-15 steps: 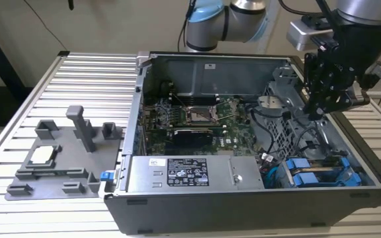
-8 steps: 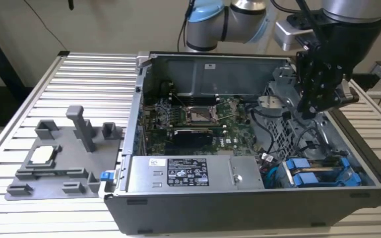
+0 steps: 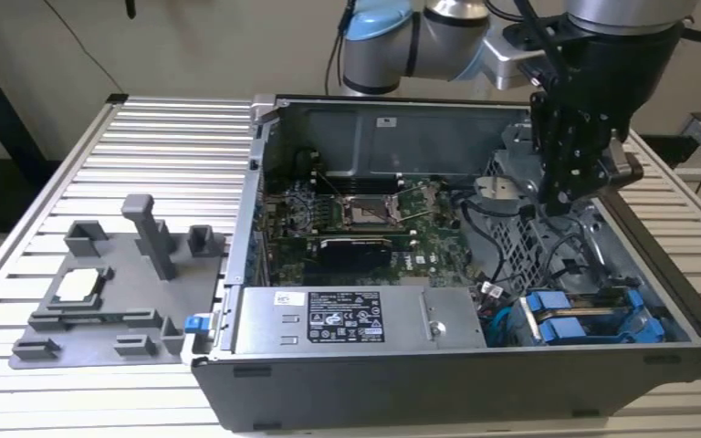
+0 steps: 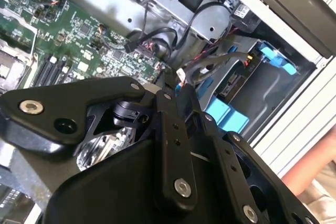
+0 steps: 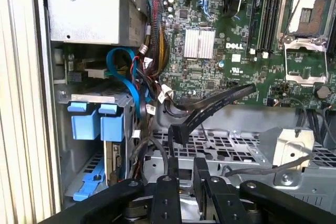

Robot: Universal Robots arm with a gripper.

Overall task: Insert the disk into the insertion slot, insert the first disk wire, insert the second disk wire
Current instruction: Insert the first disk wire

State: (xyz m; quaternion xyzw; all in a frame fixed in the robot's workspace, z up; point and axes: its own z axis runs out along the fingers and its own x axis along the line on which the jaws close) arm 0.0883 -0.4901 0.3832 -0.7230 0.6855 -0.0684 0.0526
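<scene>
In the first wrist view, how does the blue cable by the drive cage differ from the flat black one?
The blue cable is bright blue and curls in a loop beside the drive cage. The black cable is dark and runs nearly straight. The blue cable's ends are hidden among other wires, while the black cable ends in an angled plug above the perforated panel. Both look like flat bands.

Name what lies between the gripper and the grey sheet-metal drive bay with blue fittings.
Loose black cables, in the exterior view, between gripper and drive bay.
</scene>
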